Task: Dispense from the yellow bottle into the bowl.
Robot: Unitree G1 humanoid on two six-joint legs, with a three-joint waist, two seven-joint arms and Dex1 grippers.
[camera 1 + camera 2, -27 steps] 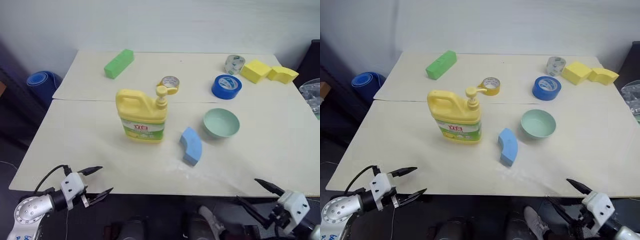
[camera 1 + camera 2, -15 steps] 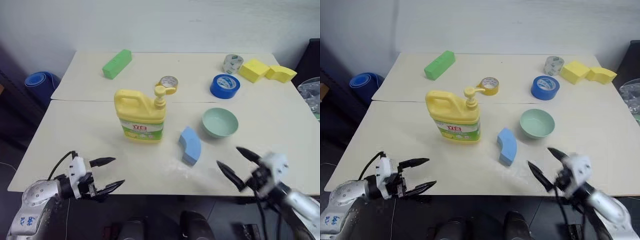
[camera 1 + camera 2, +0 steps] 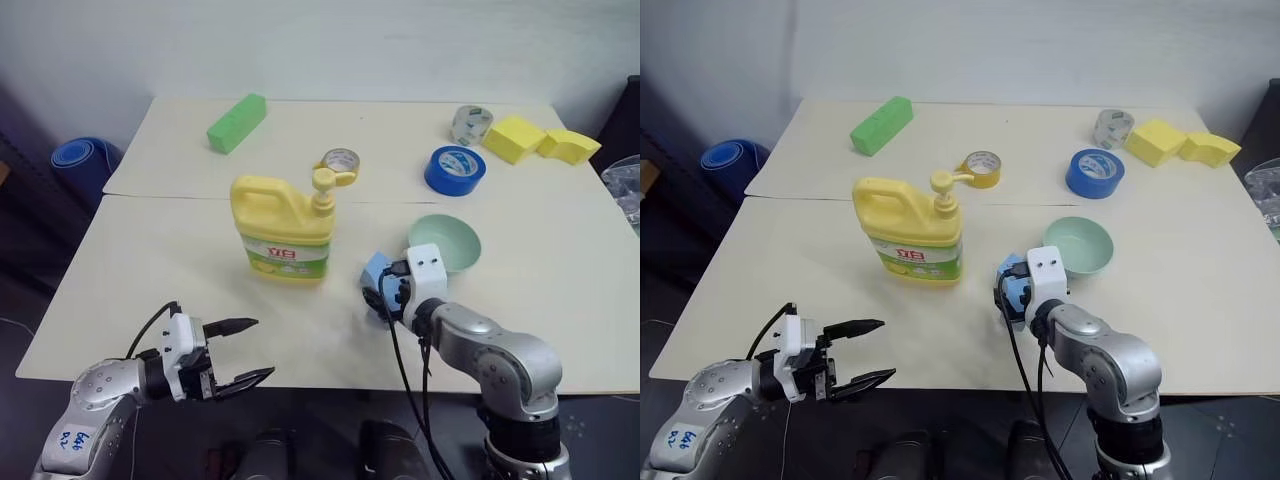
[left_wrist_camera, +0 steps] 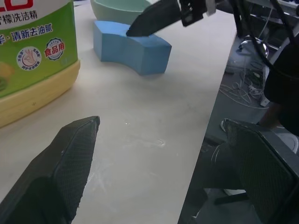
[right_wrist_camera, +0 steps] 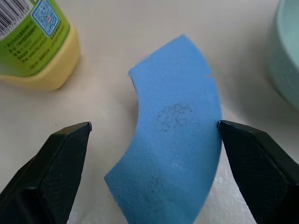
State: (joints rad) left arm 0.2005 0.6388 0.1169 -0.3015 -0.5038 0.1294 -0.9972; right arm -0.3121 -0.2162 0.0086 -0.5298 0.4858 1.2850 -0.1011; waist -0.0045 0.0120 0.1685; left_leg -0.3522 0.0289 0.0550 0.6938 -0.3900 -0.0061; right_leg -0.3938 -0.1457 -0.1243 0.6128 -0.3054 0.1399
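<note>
the left gripper (image 3: 238, 350) sits low at the near left, at the near edge of the table (image 3: 150, 290), on a silver forearm that comes up from the lower left corner. its two black fingers (image 3: 235, 325) are spread wide and point toward the right, roughly level, with nothing between them. the right gripper (image 5: 152, 135) reaches forward over the table on a bent silver arm, angled downward. its fingers (image 5: 65, 142) stand wide apart, empty.
</note>
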